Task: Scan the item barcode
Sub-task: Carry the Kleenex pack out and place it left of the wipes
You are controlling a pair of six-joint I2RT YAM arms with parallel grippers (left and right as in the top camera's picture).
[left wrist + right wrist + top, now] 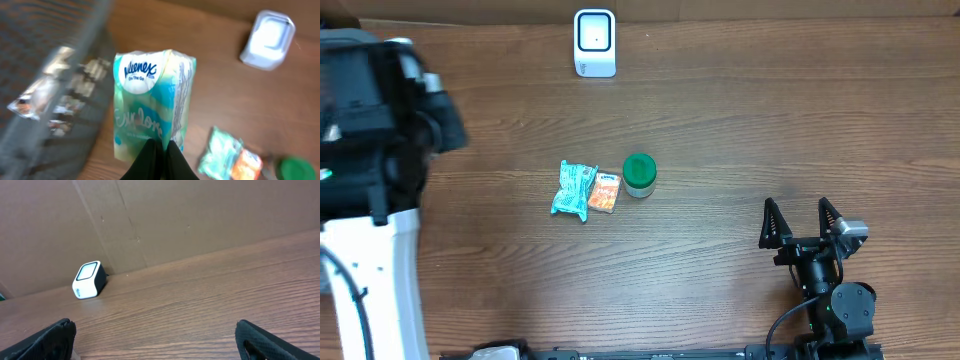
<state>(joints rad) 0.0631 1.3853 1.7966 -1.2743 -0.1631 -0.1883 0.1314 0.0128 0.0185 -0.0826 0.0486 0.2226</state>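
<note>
A Kleenex tissue pack (150,100), white and teal, fills the middle of the left wrist view. My left gripper (161,146) is shut on its lower edge and holds it above the table. The white barcode scanner (267,39) stands beyond it at the upper right, apart from the pack. From overhead the scanner (595,43) sits at the table's far edge, and the left arm (370,130) is a blurred mass at the far left, its fingers hidden. My right gripper (800,222) rests open near the front right, with nothing between its fingers (250,335). The scanner (88,279) shows far off in its view.
A teal packet (573,190), an orange packet (605,192) and a green-lidded jar (639,174) lie together mid-table. A dark, blurred mesh-like container (55,100) is at the left of the left wrist view. A cardboard wall (175,220) backs the table.
</note>
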